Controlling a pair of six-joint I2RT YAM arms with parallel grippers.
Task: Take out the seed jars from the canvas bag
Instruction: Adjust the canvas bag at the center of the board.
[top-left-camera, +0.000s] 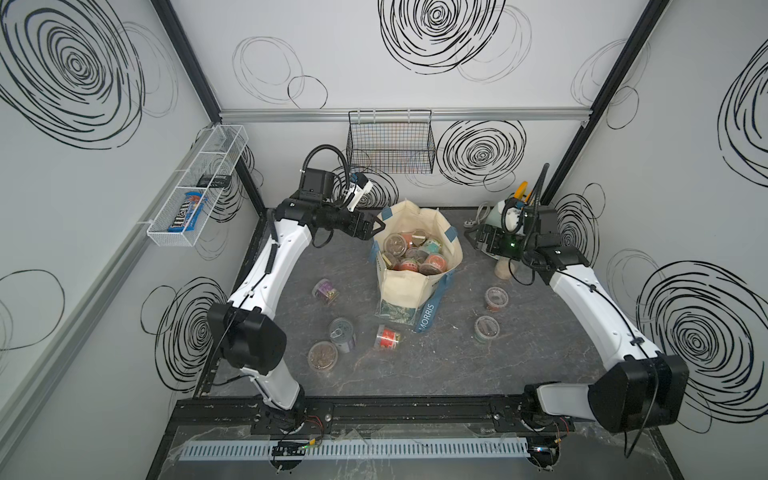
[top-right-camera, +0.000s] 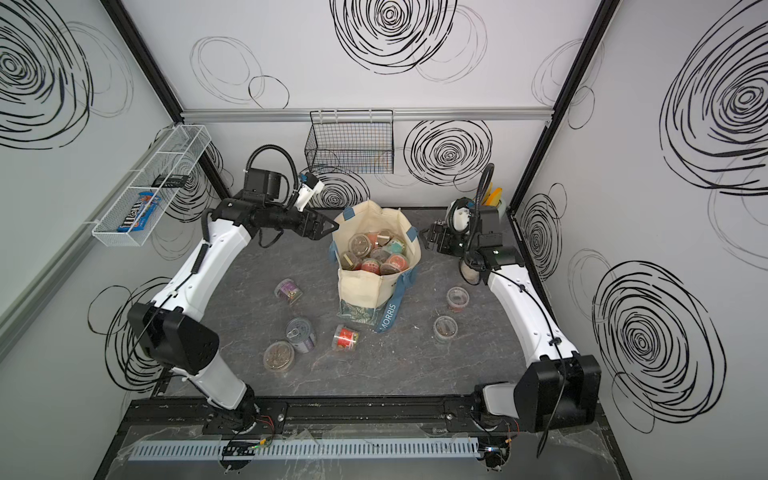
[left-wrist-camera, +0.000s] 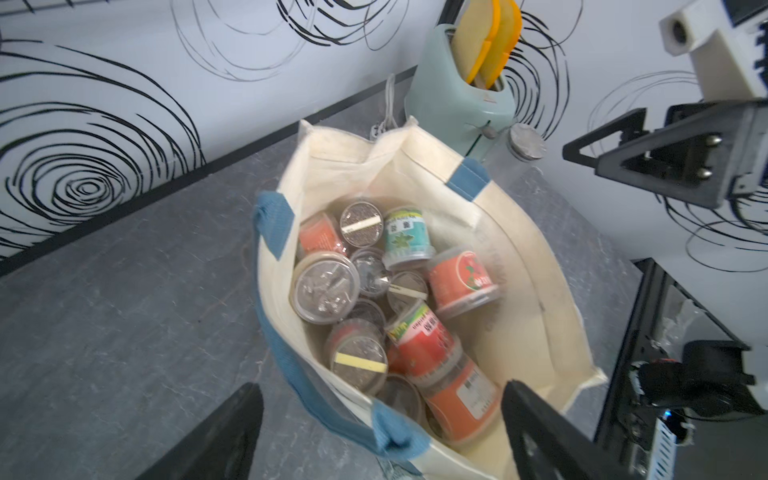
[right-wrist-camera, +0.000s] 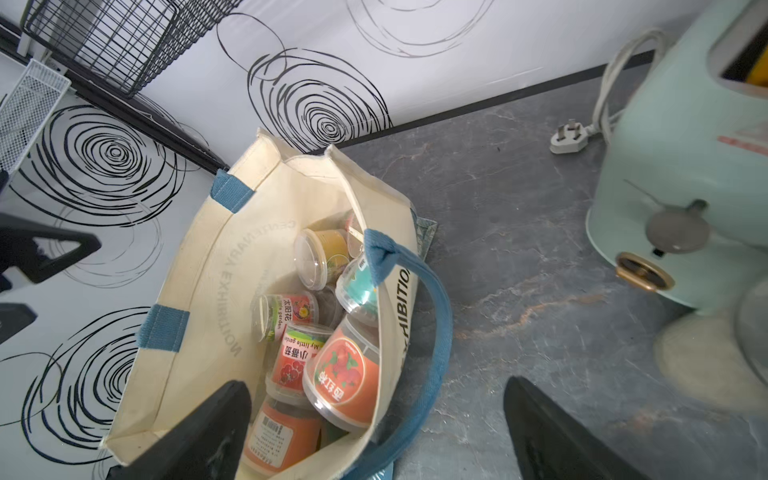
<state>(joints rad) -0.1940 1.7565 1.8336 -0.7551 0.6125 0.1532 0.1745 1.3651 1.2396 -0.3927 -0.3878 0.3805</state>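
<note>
The cream canvas bag (top-left-camera: 401, 286) (top-right-camera: 361, 286) stands open mid-table, and several seed jars (top-left-camera: 415, 255) (left-wrist-camera: 432, 345) (right-wrist-camera: 345, 374) with red, orange and green labels are piled inside. More seed jars lie on the table: a purple one (top-left-camera: 325, 291), a red one (top-left-camera: 387, 336) and a brown-filled one (top-left-camera: 322, 355) to the left, two (top-left-camera: 496, 298) (top-left-camera: 486, 328) to the right. My left gripper (top-left-camera: 376, 229) (left-wrist-camera: 380, 388) is open and empty, straddling the bag's left rim. My right gripper (top-left-camera: 471, 241) (right-wrist-camera: 376, 384) is open and empty over the right rim and blue handle (right-wrist-camera: 436, 332).
A pull-tab can (top-left-camera: 343, 334) lies among the left jars. Behind the right arm stand a mint toaster (left-wrist-camera: 461, 95) (right-wrist-camera: 681, 166), its plug (right-wrist-camera: 569, 139) on the table, and a tall canister (top-left-camera: 505, 268). A black wire basket (top-left-camera: 390, 141) and a white one (top-left-camera: 195, 187) hang on the walls.
</note>
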